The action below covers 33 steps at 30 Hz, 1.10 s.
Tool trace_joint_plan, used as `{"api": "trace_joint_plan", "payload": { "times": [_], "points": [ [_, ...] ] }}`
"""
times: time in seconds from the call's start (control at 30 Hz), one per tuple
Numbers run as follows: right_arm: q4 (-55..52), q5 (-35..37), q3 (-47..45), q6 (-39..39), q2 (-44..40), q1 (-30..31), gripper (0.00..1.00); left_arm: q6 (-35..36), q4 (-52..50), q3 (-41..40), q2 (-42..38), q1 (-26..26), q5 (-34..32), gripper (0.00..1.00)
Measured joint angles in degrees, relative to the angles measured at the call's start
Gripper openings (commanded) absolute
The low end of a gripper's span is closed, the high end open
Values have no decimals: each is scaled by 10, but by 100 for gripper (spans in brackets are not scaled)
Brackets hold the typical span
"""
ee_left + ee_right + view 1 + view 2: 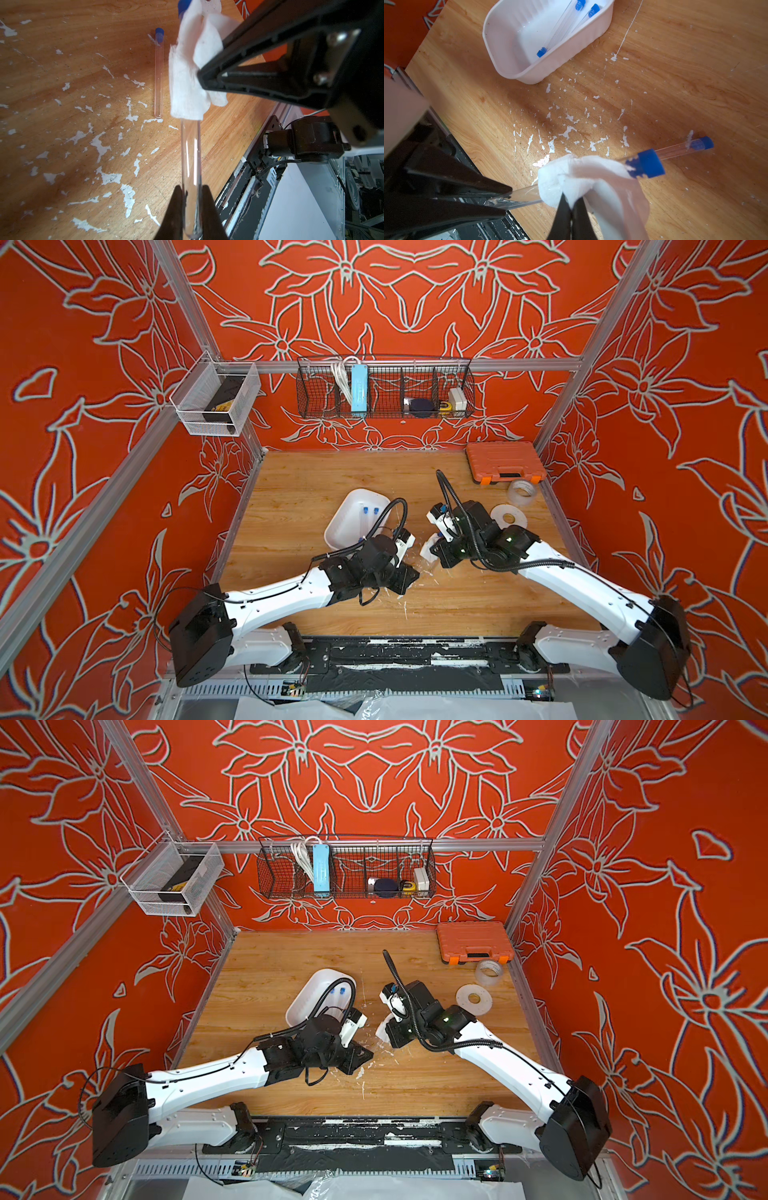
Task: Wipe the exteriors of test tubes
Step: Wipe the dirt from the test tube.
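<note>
Left gripper (192, 207) is clamped on the rounded closed end of the held tube (190, 158) — only the very tip sits between its fingers. Right gripper (572, 205) is pinched tight on the tissue (187, 89), which wraps the tube's far half up to the blue cap (645, 164). In both top views the grippers meet over the table (332, 472), slightly toward 6 o'clock from centre. The tray (500, 62) sits at 10 o'clock of them, with three more tubes (560, 27) inside. The spare tube (159, 76) lies flat on the wood near the held tube's cap end, not touching it.

Risks:
- Slick plastic plus a shallow tip grip — a tissue stroke toward the cap likely drags the tube out of the left jaws and drops it on the spare tube.
- The tissue may snag the cap and pop it off.
- The thin pinch could let the tissue slip mid-stroke.
</note>
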Motion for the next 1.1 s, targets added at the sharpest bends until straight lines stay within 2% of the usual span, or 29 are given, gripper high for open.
{"api": "trace_joint_plan", "payload": {
  "times": [0.23,0.47,0.67,1.1],
  "points": [
    [-18,6,38,-24,33,-32,0,-6,-4,-7,-23,-2,-9,11],
    [-21,-3,59,-30,41,-44,0,-6,-16,-8,-47,-13,-73,10],
    [-6,-15,48,-8,40,-18,0,-6,-7,-18,-47,-13,-104,10],
    [23,-18,29,41,40,57,0,-6,18,-29,-41,-14,-117,10]
  ]
}}
